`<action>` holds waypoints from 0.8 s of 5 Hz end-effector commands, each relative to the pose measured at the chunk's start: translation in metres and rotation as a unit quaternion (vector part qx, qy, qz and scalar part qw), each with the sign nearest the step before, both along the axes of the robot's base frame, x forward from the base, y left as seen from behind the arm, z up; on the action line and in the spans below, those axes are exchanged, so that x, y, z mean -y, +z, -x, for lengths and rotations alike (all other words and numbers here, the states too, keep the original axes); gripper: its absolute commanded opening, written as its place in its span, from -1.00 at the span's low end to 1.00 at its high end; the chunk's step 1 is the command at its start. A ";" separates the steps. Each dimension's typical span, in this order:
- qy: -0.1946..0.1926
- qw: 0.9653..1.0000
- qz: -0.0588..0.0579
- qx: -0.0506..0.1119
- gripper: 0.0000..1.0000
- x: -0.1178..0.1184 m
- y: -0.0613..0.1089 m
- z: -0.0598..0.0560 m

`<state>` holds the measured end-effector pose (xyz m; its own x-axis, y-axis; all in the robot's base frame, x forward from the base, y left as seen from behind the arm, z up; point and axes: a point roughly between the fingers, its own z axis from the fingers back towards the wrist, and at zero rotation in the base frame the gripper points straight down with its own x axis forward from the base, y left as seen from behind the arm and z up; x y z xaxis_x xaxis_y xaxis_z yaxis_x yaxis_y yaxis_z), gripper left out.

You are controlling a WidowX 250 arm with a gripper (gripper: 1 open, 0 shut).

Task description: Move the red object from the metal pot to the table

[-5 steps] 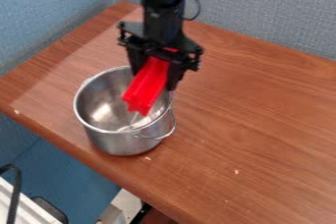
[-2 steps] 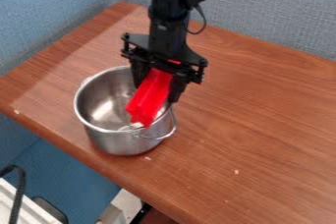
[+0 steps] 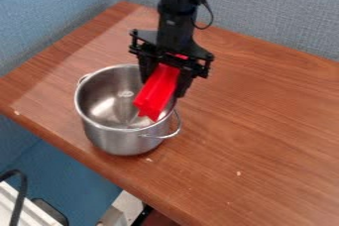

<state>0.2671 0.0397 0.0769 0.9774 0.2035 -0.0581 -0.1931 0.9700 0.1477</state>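
1. The gripper (image 3: pixel 171 63) points down over the far right part of the metal pot (image 3: pixel 122 111), and its jaws are closed on the upper end of the red object (image 3: pixel 158 91).
2. The red object hangs tilted from that grip. Its top sits between the jaws, and its lower end slopes down to the left, inside the pot and close to the right wall. Whether the tip touches the pot's floor or wall cannot be told.
3. Compared with a second ago, the gripper and the red object have drifted slightly to the right in the picture, toward the pot's rim on the side of the open table (image 3: pixel 259 121). The tilt of the object looks much the same, and the pot has shifted slightly.
4. My reading is that the grasp is made and the carry-out has barely begun. The object is held but is not yet clear of the rim, so lifting it over the wall comes before any placing on the table.
5. A risk, as I judge it: the long lower end could catch the rim and drag the light pot along.
6. Hard to make out: the fingertips are hidden behind the red block, so the depth of the hold is unclear. The arm is cut off at the top edge. The pot's shiny interior shows grey reflections, but where the object ends is clear.
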 end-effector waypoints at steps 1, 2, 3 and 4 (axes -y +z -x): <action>0.040 0.999 -0.005 0.012 -1.00 -0.012 0.012 -0.004; 0.026 1.000 -0.003 0.001 -1.00 -0.010 0.000 -0.009; 0.025 1.000 -0.006 -0.002 -1.00 -0.011 -0.010 -0.016; -0.021 1.000 0.006 0.000 -1.00 0.003 -0.008 -0.015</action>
